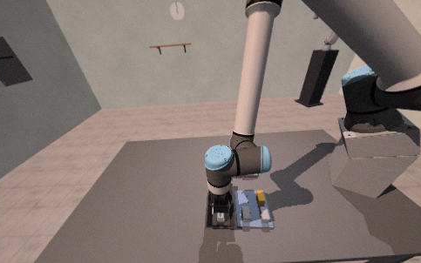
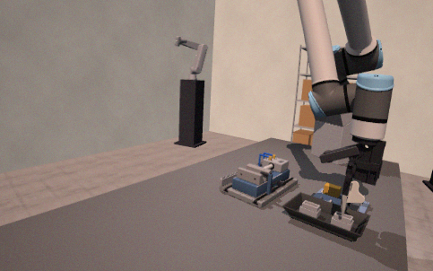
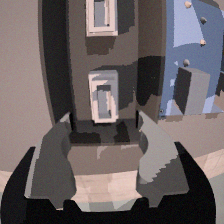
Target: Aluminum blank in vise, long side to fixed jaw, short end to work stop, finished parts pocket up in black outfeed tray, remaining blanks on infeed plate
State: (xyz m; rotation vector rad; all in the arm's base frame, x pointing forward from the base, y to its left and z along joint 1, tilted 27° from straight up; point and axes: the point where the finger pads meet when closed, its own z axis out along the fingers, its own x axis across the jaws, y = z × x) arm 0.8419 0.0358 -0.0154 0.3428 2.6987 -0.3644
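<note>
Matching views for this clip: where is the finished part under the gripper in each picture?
Top: finished part in the tray's near end, partly hidden by the gripper.
Exterior: right-hand part in the tray.
Wrist: centre, just beyond the open fingers.
Shared landmark: black tray.

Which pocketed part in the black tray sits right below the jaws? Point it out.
The finished part at the tray's near end, just beneath the open gripper; the other part lies farther along the tray.
</note>
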